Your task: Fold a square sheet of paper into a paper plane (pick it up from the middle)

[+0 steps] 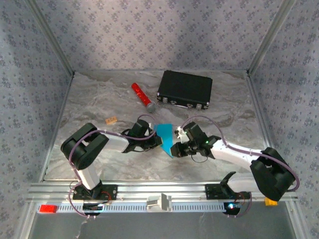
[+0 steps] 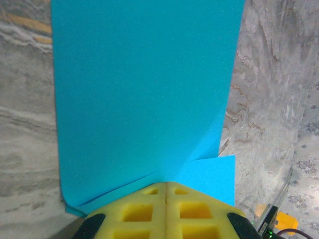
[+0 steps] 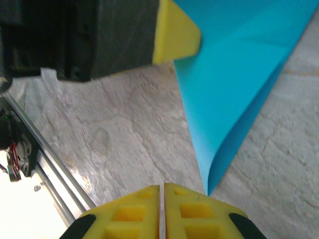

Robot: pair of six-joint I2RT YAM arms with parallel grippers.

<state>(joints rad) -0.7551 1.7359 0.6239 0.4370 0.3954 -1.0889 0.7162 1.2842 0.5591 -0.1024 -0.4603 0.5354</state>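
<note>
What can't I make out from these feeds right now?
Left wrist: the blue sheet has its far edge cut off by the frame; the left hand pads hide the pinch point.
Right wrist: unclear whether the right hand grips the sheet's tip.
Top view: both hands cover part of the sheet; creases too small to read.
Top view: tan item too small to identify.

Marbled grey table (image 1: 89,104), as I see it from the overhead camera. Beyond my left gripper (image 1: 158,140), a red cylinder (image 1: 142,96) lies flat on a slant. Beyond my right gripper (image 1: 175,148), a black case (image 1: 185,89) lies closed, near the cylinder's grey end but apart from it. Left of the left gripper sits a small tan block (image 1: 111,120).
</note>
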